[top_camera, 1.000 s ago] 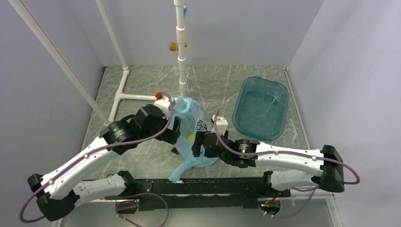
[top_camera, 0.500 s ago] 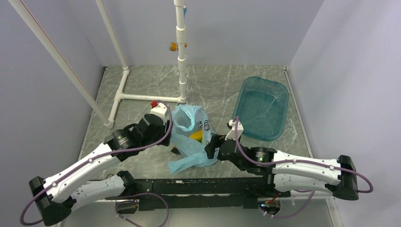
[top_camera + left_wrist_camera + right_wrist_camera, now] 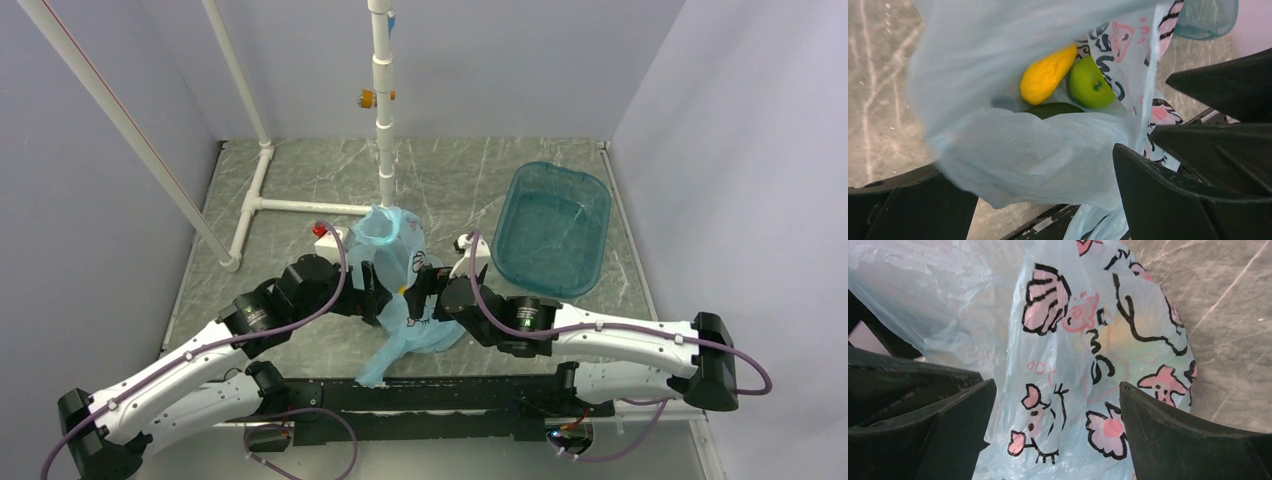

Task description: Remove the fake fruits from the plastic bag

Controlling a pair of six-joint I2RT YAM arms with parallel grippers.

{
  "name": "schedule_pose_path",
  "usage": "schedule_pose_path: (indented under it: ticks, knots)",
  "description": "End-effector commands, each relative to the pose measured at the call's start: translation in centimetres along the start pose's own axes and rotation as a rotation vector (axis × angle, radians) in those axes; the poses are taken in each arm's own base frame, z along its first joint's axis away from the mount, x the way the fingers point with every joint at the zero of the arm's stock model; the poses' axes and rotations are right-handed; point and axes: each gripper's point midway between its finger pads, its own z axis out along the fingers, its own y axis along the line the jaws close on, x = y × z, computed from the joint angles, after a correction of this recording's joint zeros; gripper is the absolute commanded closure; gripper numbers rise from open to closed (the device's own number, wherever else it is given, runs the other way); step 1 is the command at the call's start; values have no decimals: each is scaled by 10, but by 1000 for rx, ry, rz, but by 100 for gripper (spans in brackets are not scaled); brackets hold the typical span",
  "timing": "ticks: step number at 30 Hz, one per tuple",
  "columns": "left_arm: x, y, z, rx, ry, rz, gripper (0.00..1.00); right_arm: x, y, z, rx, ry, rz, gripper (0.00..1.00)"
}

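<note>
Left hand (image 3: 372,290) and right hand (image 3: 1058,385): wide open, flanking the plastic bag (image 3: 400,300) on the bench (image 3: 300,180), film loose between the fingers, nothing clamped. Inside the bag, bunched together: yellow-orange fruit (image 3: 1047,74), bright green apple (image 3: 1091,85), dark green fruit (image 3: 1055,109).

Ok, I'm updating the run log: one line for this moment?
fake fruits: three in plastic bag | left hand: open | right hand: open

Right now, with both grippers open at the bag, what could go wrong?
Both open: the left gripper and right gripper straddle loose bag film, so closing may pinch plastic, not fruit. Film also covers most of the dark green fruit, beside the yellow fruit and apple, blocking reach.
</note>
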Motion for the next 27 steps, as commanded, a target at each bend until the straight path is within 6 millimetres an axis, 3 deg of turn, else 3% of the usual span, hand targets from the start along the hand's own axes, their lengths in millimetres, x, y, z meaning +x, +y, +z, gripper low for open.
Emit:
schedule_pose_path:
  ticks: [1,5,9,11,13,15,16,18,19,23,25,27]
  knots:
    - [-3,-18,7,84,-27,-123,2,-25,9,3,18,-86,-4,5]
    - [-1,-13,10,62,-32,-130,27,-28,30,5,-52,-73,-39,1]
    - [1,-15,10,98,-47,-122,59,-22,27,18,14,-64,-66,1]
    - [3,-17,10,112,-46,-130,78,-13,21,29,51,-64,-70,5]
    - [4,-20,10,133,-46,-125,86,-3,14,38,85,-61,-77,9]
    - [5,-19,9,132,-42,-116,98,3,6,43,122,-62,-83,24]
    - [5,-17,8,121,-41,-112,100,3,-2,43,154,-72,-79,33]
    - [6,-6,3,65,-39,-110,100,0,-21,38,222,-105,-66,63]
    - [5,1,-2,27,-46,-121,100,-3,-32,34,252,-131,-62,72]
    - [5,39,-20,-163,-83,-177,100,-16,-78,14,314,-193,-20,86]
    - [8,53,-30,-223,-92,-194,100,-25,-101,10,321,-206,4,97]
    - [8,61,-39,-260,-104,-208,100,-38,-115,10,274,-214,23,100]
